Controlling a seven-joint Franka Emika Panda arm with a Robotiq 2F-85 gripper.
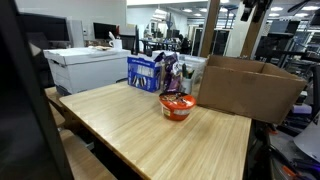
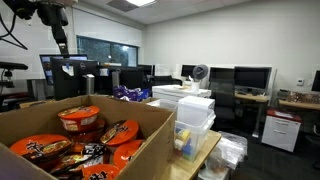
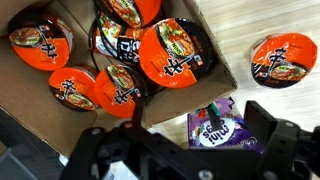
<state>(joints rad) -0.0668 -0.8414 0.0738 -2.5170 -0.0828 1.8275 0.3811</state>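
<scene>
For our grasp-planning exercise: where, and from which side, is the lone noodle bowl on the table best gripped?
Probably by the edge of its round rim, from the side: the bowl stands upright, lid up, apart from the box and purple bag, but is too wide for the open jaws to drop either side of it.

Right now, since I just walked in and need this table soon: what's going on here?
The robot's gripper hangs open, high above the edge of the brown cardboard box, holding nothing. The box holds several orange-red instant noodle bowls. One more such bowl stands outside it on the light wooden table, near a purple snack bag.
</scene>
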